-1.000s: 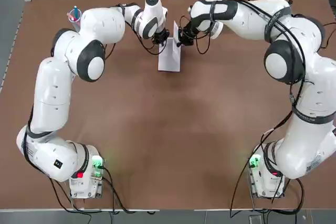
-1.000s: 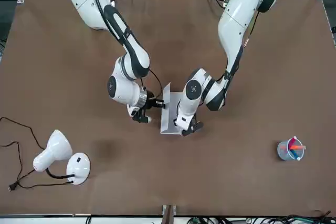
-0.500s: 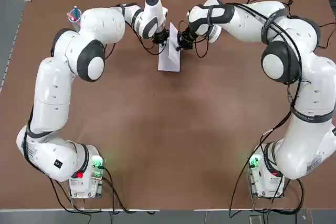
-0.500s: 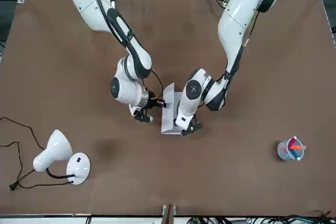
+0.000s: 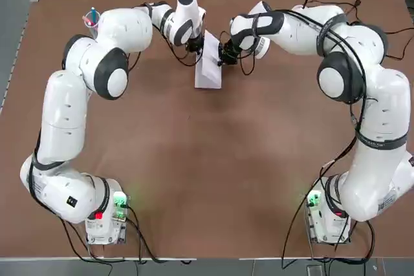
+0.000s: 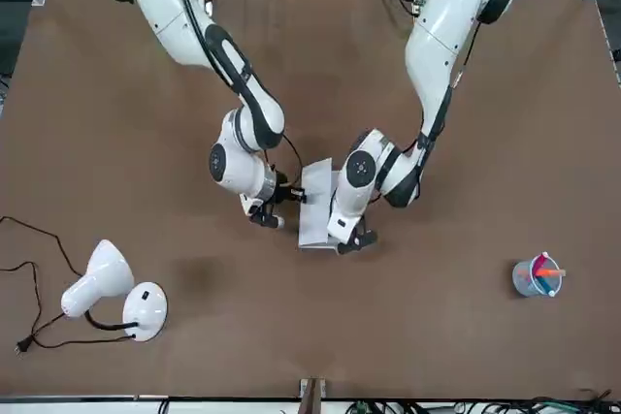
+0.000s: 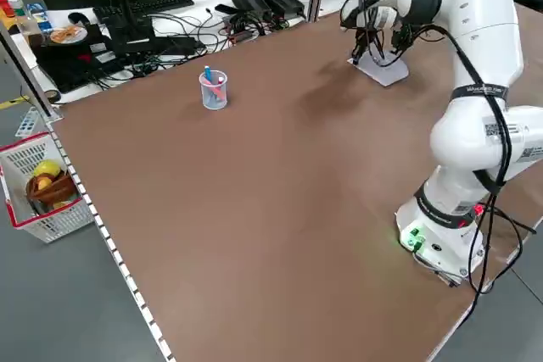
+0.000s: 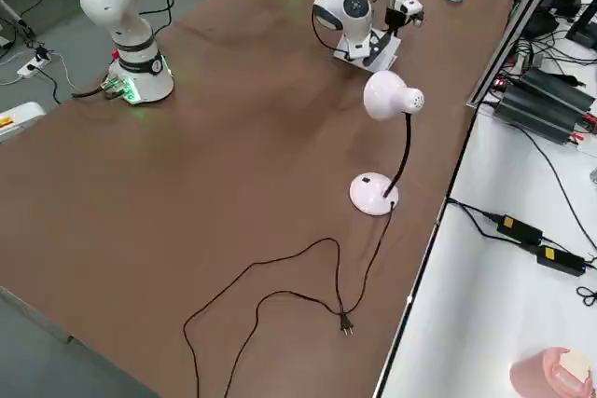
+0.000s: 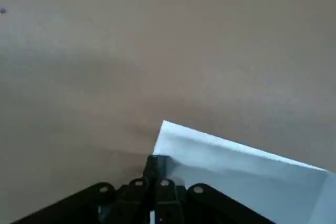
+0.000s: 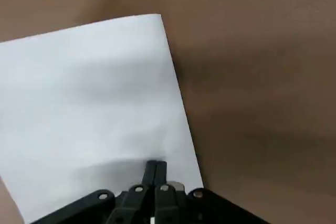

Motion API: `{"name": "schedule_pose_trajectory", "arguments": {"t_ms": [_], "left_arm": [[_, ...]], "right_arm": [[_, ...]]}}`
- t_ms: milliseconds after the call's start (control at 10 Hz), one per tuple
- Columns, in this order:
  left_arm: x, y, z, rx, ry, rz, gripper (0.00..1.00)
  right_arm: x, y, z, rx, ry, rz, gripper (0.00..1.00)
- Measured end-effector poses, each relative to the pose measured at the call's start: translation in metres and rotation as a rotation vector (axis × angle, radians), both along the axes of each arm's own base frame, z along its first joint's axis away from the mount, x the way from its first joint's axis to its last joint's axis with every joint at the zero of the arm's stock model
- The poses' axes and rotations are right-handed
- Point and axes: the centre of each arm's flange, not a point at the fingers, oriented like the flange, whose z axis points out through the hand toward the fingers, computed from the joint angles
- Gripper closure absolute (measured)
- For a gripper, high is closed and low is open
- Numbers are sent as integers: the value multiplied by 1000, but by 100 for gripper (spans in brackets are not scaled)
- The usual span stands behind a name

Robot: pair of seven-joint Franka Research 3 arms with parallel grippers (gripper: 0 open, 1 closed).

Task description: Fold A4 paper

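Both grippers [image 5: 197, 44] [image 5: 223, 53] clamped on A4 paper [image 5: 209, 72], brown table [image 5: 207, 159] w/ lamp [image 6: 116, 290], pen cup [image 6: 536, 276].

Left pincer [image 9: 156, 174] shut on corner of white A4 paper [image 9: 236, 169] above brown table [image 9: 157, 40]

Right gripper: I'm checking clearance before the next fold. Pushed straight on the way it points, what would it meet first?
Likely the A4 paper it already pinches; the right gripper aims down across the sheet, with the table just underneath.
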Motion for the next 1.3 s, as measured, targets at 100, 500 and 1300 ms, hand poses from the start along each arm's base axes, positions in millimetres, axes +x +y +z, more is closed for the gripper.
{"name": "schedule_pose_trajectory", "arguments": {"t_ms": [100, 500, 1300], "left_arm": [[6, 8, 4, 21, 11, -12, 99], [21, 27, 66, 78, 36, -34, 99], [66, 102, 116, 28, 22, 132, 13]], "right_arm": [[-3, 3, -3, -3, -2, 2, 97], [-9, 7, -23, -26, -25, -13, 97], [-9, 16, -17, -17, -40, -8, 97]]}}
